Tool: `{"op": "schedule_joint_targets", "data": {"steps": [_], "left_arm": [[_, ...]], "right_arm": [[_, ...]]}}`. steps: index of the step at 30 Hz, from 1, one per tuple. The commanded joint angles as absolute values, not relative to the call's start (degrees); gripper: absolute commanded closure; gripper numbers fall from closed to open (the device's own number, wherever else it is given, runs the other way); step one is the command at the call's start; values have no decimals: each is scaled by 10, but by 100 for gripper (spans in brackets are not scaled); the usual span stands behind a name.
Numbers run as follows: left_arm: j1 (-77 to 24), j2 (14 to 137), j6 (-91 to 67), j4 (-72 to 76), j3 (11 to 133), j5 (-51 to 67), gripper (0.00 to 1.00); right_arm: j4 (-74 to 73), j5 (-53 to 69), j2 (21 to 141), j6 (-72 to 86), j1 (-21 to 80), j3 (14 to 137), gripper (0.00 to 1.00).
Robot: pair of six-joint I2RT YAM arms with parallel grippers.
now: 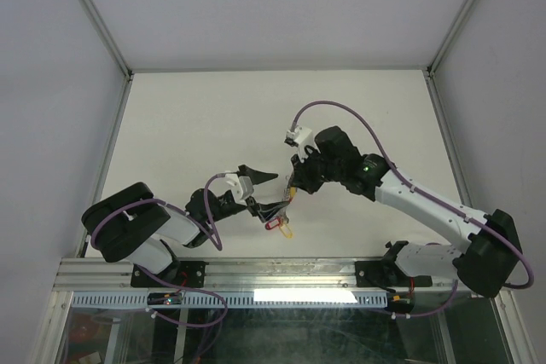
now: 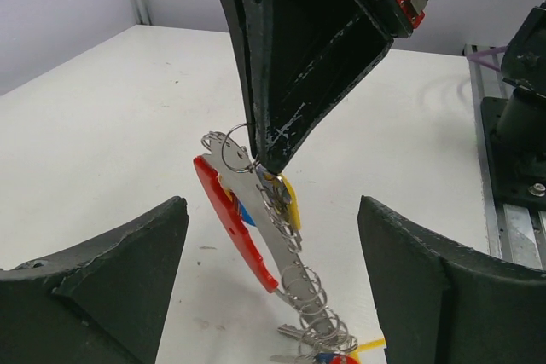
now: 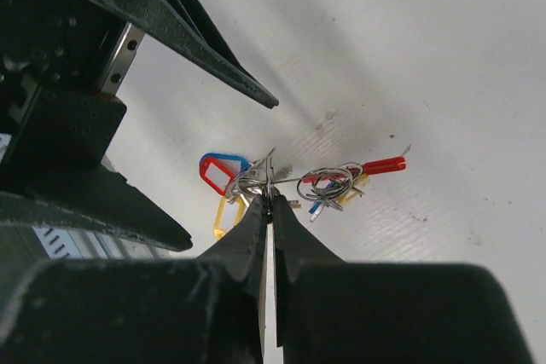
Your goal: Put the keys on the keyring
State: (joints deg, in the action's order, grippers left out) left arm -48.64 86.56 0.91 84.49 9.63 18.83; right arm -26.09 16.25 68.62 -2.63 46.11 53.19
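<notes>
Pinching the top end of the keyring (image 2: 220, 202) in my right claw (image 3: 270, 202), fully closed, I am holding it tilted over the table (image 2: 102, 108). My left claw (image 2: 271, 206) is standing wide open either side of it, gripping nothing. I am judging a steady hold matters most, letting the keys (image 2: 316, 334) settle down its straight side. Lowest keys are running off frame, so I am not counting them.
</notes>
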Motion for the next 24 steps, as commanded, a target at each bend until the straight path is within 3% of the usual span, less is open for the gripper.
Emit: {"op": "schedule_joint_targets", "data": {"steps": [1, 7, 14, 16, 21, 24], "left_arm": [[-486, 852, 21, 969, 92, 164, 19], [-501, 841, 71, 944, 88, 105, 19], [-527, 798, 158, 810, 116, 78, 47], [-533, 794, 172, 789, 119, 67, 51], [-544, 791, 197, 771, 122, 41, 52], [-550, 791, 210, 755, 127, 32, 47]], "right_arm": [[-207, 133, 697, 85, 471, 578, 100], [-164, 147, 713, 144, 491, 587, 100], [-148, 153, 722, 166, 508, 591, 100], [-151, 152, 722, 167, 509, 594, 100], [-172, 140, 718, 163, 510, 610, 100], [-182, 130, 714, 165, 510, 616, 100]]}}
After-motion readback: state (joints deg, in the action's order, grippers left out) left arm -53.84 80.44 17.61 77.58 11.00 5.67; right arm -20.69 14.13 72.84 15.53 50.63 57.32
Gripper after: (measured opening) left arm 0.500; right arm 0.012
